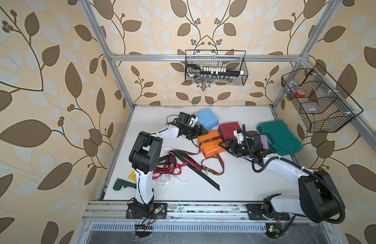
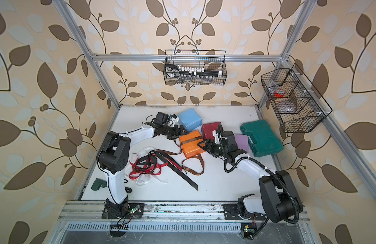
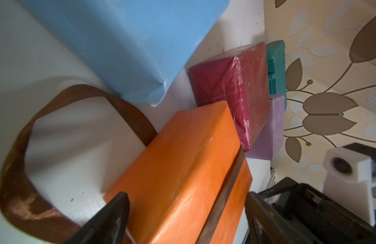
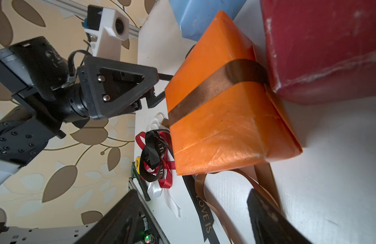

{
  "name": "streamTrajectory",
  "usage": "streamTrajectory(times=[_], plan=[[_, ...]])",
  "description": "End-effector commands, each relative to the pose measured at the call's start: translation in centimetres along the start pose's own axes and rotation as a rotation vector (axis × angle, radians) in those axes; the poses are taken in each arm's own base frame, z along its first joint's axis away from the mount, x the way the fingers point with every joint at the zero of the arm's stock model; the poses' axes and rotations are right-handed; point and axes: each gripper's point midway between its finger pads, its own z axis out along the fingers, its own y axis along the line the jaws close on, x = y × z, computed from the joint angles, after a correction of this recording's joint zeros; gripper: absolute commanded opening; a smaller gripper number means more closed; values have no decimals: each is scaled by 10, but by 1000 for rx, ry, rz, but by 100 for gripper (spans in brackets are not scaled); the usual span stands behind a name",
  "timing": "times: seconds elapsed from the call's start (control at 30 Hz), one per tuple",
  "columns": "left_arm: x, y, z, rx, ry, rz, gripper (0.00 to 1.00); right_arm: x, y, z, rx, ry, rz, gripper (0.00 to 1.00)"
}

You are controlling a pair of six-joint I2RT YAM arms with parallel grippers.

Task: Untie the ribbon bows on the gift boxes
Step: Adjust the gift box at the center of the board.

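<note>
In both top views the orange gift box (image 1: 212, 147) (image 2: 192, 145) lies mid-table with the brown ribbon (image 1: 208, 140) still banded round it. The ribbon's loose tails (image 1: 212, 166) curl on the table in front. My left gripper (image 1: 200, 131) (image 3: 187, 211) is open, its fingers on either side of the box's far left corner. My right gripper (image 1: 224, 145) (image 4: 193, 211) is open at the box's right side, over the brown tails (image 4: 210, 202). The light blue box (image 1: 207, 118), the dark red box (image 1: 228, 130) and the half-hidden lilac box (image 1: 265, 141) carry no ribbon.
Red (image 1: 172, 168), white (image 1: 163, 180) and black lettered (image 1: 195, 169) ribbons lie in a loose heap front left. A dark-green case (image 1: 280, 137) sits right of the boxes. A green tool (image 1: 121, 183) lies at the front left edge. Wire baskets (image 1: 214, 67) hang on the walls.
</note>
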Motion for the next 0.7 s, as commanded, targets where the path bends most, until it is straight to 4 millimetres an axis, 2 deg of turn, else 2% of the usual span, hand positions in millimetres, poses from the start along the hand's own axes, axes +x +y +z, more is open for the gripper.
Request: streamTrajectory(times=[0.0,0.1,0.3,0.53,0.67], plan=[[-1,-27,0,100,-3,54,87,-4,2,8,-57,-15,55,78],[10,-30,4,130,14,37,87,-3,0,16,-92,-3,89,76],[41,-30,7,168,65,-7,83,-19,5,22,-96,-37,30,76],[74,-38,-11,178,77,-26,83,-26,-6,37,-100,21,50,75],[83,-34,-23,124,68,-11,84,-32,-18,31,-33,23,5,74]])
